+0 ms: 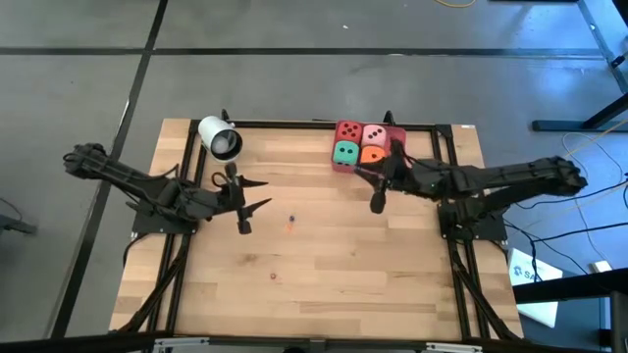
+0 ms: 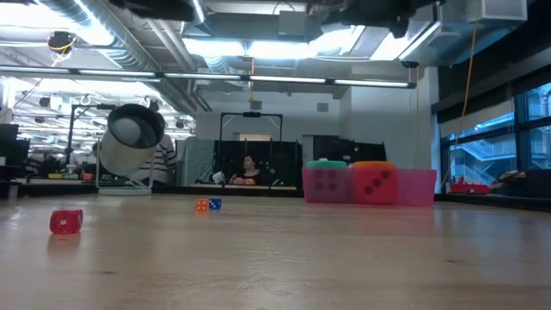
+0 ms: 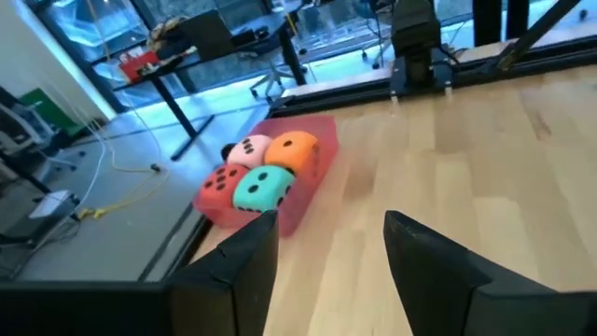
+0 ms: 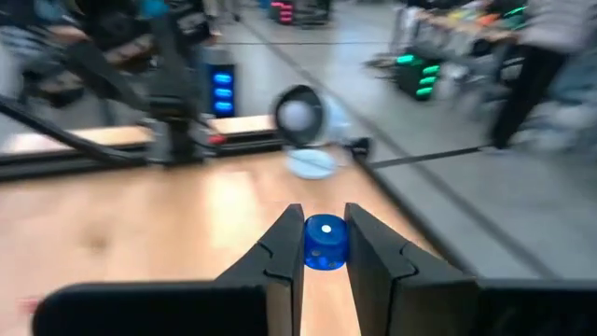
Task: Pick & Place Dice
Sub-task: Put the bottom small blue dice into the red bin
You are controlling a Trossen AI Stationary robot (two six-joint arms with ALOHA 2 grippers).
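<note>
1. A light wooden table (image 1: pixel 324 255) fills the overhead view, with a dark arm reaching in from each side.
2. A flat red tray (image 1: pixel 394 134) sits at the far edge of the table, right of centre.
3. A white cylinder (image 1: pixel 219 137) sits tilted on a stand near the far left, its open mouth facing toward the near edge of the table.
4. Four dice sit packed in a square on the tray: red (image 1: pixel 347 130), pink (image 1: pixel 374 134), green (image 1: pixel 344 152), orange (image 1: pixel 372 154). As cubes they have no long axis; their pips face up.
5. The right gripper (image 4: pixel 323 245) hovers just in front of the tray, fingers narrow, pinching a tiny blue die (image 4: pixel 325 241).
6. The left gripper (image 1: pixel 246 196) hovers left of centre, fingers spread wide, holding nothing.
7. Tiny dice lie loose mid-table: blue (image 1: pixel 291 218), orange (image 1: pixel 288 227), red (image 1: pixel 274 276).
</note>
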